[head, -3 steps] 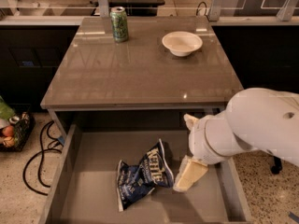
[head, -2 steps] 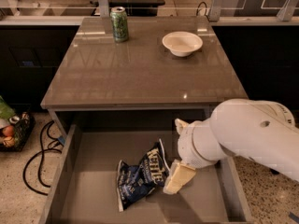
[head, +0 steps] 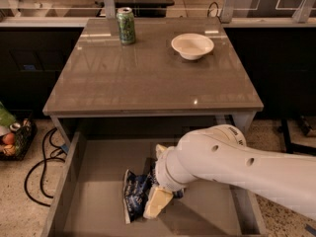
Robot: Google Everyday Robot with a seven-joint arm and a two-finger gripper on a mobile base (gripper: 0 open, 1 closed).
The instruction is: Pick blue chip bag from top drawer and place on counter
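My gripper [head: 158, 180] slid in from 3 o'clock onto the blue chip bag [head: 134, 196] in top drawer [head: 69, 181], fingers spread, grab's next imo.

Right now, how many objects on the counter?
2: green can at back left, white bowl at back right. The counter is fully in view. The gripper is down in the top drawer at the blue chip bag.

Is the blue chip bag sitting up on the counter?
No, the blue chip bag lies down in the open top drawer, with the gripper right at it, not on the counter.
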